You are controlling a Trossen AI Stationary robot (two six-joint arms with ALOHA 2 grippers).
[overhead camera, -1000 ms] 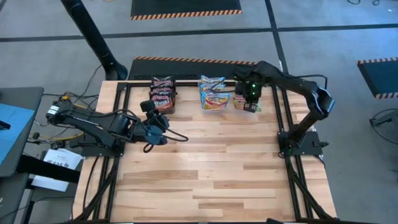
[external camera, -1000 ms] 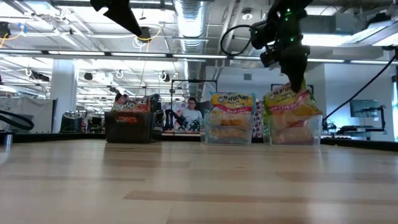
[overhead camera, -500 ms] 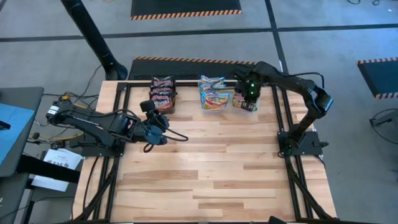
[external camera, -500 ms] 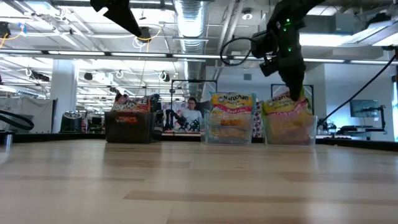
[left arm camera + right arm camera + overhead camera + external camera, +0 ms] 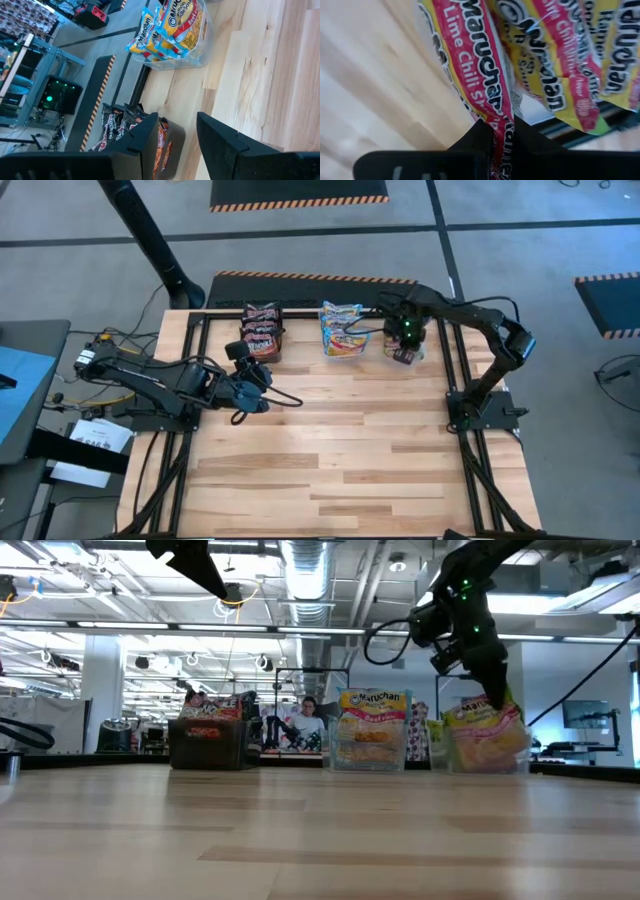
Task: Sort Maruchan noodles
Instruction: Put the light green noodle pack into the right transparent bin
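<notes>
Spanning pale wood planks, the table (image 5: 340, 450) fronts a bright workshop.

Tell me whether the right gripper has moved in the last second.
Yes. In the low view the right gripper has shifted rightward, away from the middle tub, carrying its Lime Chili packet along.
</notes>
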